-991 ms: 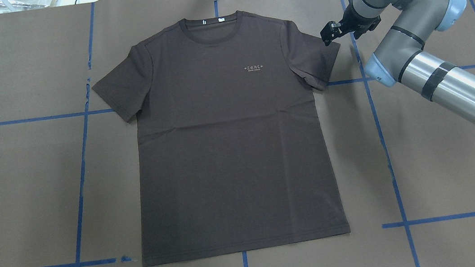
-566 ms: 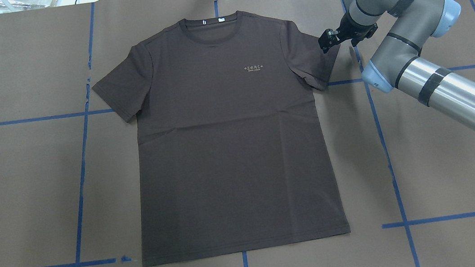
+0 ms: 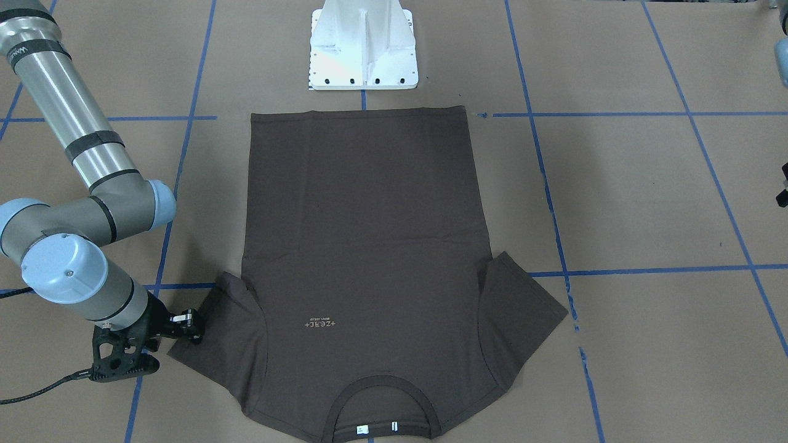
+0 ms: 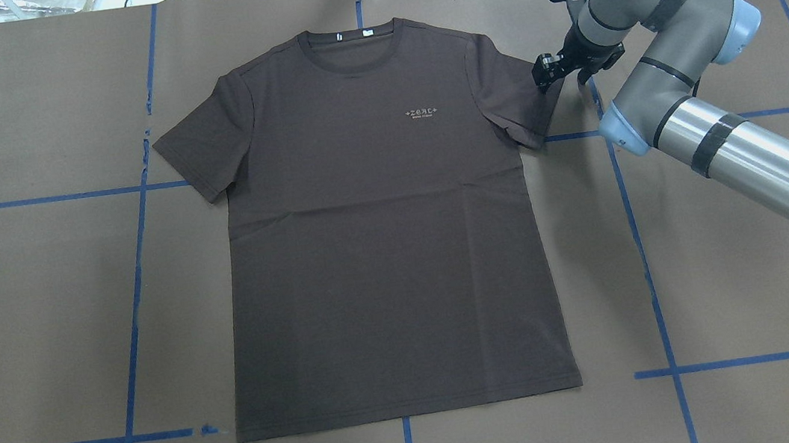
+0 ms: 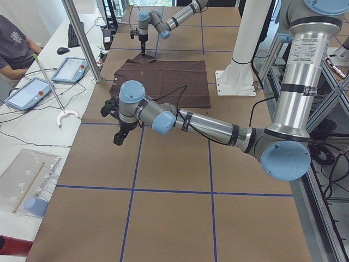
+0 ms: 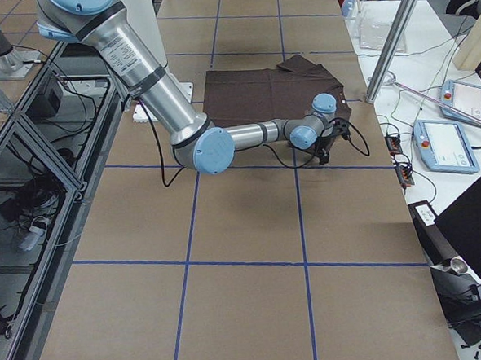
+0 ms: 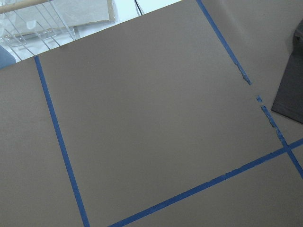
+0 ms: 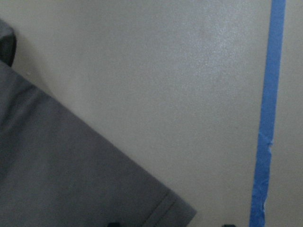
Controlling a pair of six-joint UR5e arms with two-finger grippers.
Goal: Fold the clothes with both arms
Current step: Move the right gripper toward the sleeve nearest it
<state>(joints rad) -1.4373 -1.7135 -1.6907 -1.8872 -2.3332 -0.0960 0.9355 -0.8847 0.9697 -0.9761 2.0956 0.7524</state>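
Note:
The dark brown T-shirt lies flat and face up on the brown paper table, collar at the far side; it also shows in the front view. My right gripper is down at the outer corner of the shirt's right-hand sleeve. In the right wrist view the sleeve corner lies between two spread fingertips, and the gripper is closing. My left gripper hovers over bare table well to the left of the shirt; it is open. The left wrist view shows mostly bare table and a sleeve edge.
The white pedestal base stands just in front of the shirt's hem. Blue tape lines grid the table. Beyond the far edge are a metal post, tablets and a seated person.
My right gripper has moved a little down, from above the sleeve onto its outer corner. The shirt has not moved.

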